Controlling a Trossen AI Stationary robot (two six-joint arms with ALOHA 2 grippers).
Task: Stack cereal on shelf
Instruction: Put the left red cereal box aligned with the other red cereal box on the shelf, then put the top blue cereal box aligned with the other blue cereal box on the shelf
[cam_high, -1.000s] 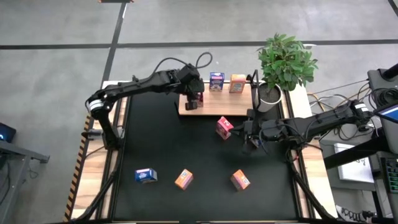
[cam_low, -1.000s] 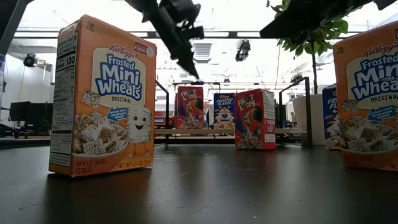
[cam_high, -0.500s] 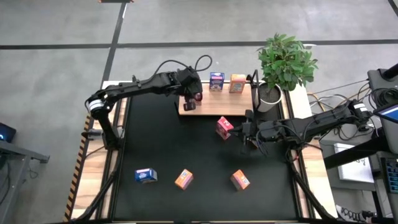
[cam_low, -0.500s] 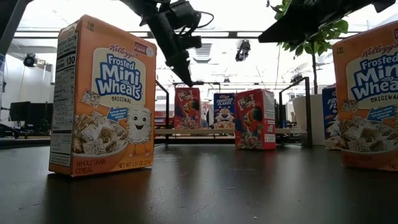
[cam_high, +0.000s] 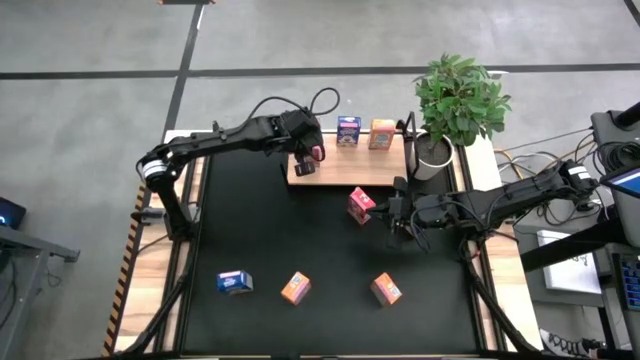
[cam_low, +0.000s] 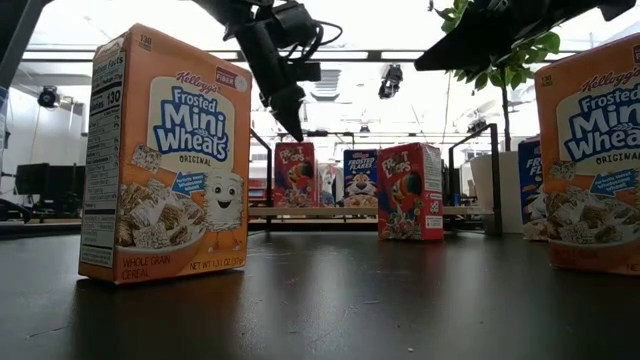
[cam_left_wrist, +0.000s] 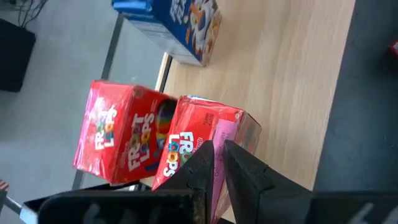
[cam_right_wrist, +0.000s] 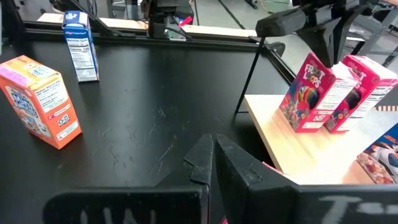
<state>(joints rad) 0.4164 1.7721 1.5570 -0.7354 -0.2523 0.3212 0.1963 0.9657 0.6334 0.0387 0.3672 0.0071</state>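
The shelf is a light-wood board at the table's far side. Two red cereal boxes stand at its left end. A blue box and an orange box stand on its far edge. My left gripper is shut, slanting down onto the top of the nearer red box. Another red box stands on the table before the shelf. My right gripper hangs shut just right of it, holding nothing. One blue box and two orange boxes stand near the front edge. My left gripper comes from above, slanting down, with its shut fingertips at the top edge of the nearer red box, on the side away from the other red box. The fingers hide the spot, so I cannot tell whether they touch it. The box stands upright on the shelf.
A potted plant stands at the shelf's right end. The shelf's thin black frame posts rise at its ends. The middle of the black table is bare between the shelf and the front boxes.
My left gripper has come down a little toward the red boxes at the shelf's left end and turned slightly. In the low view the red box under its tip has slid slightly toward the table's left edge, staying upright.
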